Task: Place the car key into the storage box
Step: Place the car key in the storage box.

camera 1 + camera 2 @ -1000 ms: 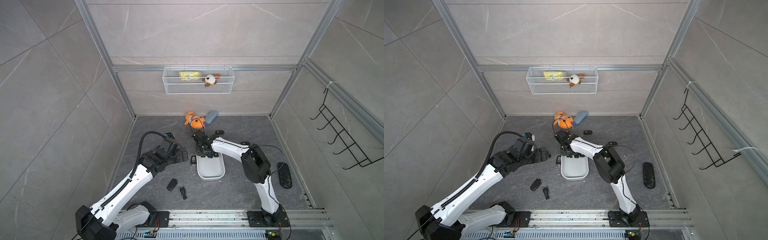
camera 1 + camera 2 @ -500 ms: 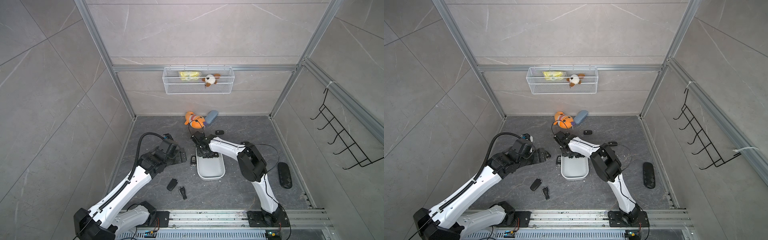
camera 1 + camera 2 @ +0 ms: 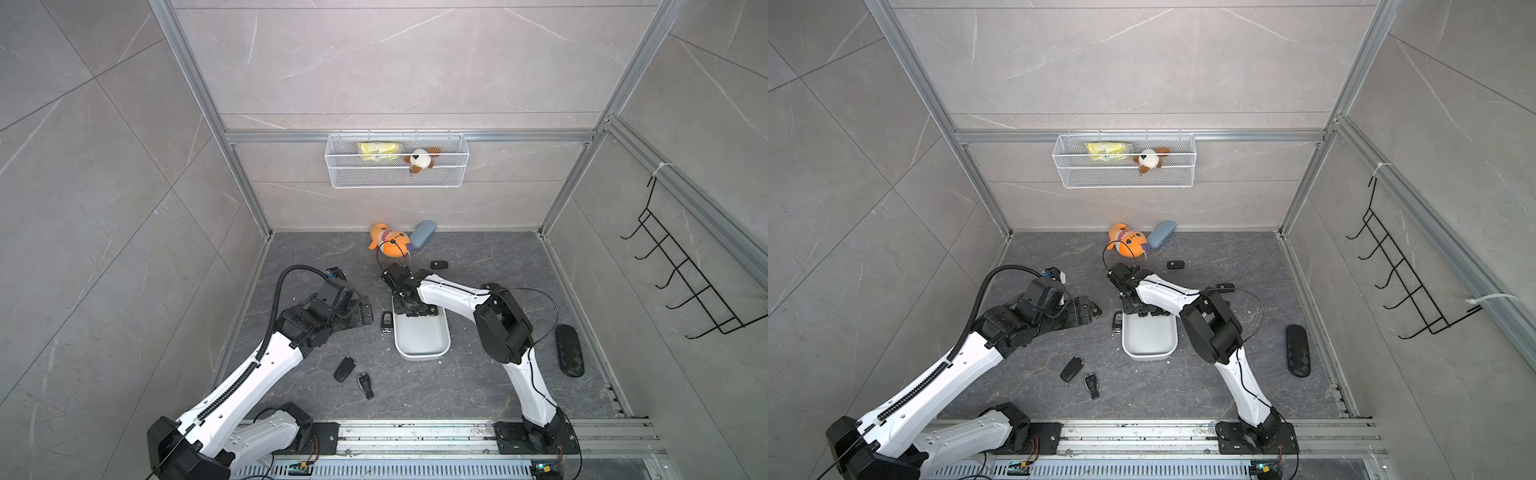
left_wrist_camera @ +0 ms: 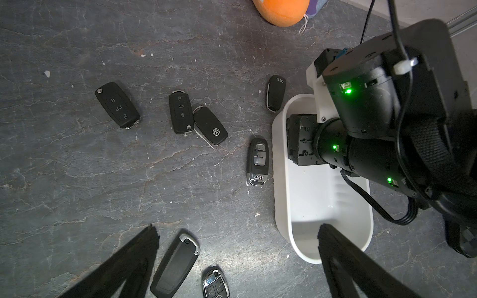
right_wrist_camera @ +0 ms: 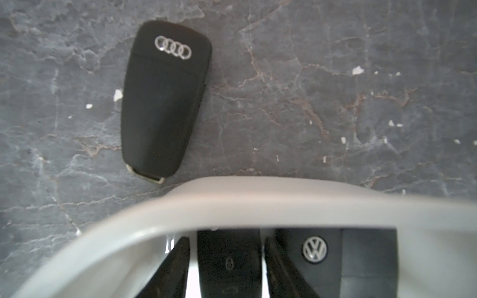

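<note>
We see the right pincer (image 5: 227, 240) reaching down into the far end of the storage box (image 5: 232, 203). Its two fingers (image 5: 175, 271) stand on either side of the car key (image 5: 228, 263). A thin strip of white shows between each finger and the key, so the pincer is slightly parted and does not clasp it. The car key, black with a padlock symbol, is inside the box; we cannot tell whether it rests on the bottom.

Just beside it, also inside the box, lies a VW-badged key (image 5: 315, 249). Outside the rim, a four-ring key (image 5: 165, 103) lies on the desk (image 5: 335, 103), just beside the box's rounded end.

In a top view, the right pincer (image 3: 409, 307) hangs over the far end of the white box (image 3: 422, 338). A silver-tipped key (image 3: 387, 322) lies along the box's long side, toward the left arm.

The left pincer (image 4: 237, 228) is spread wide and holds nothing. It hangs above the desk near the box's near end, over a plain black fob (image 4: 175, 265) and a chrome-edged key (image 4: 216, 283).

Further out, at the back wall, we see an orange plush toy (image 3: 386, 243) touching a blue-grey case (image 3: 423, 235). A black oblong case (image 3: 569, 351) lies well apart, by the right arm's side of the desk.
</note>
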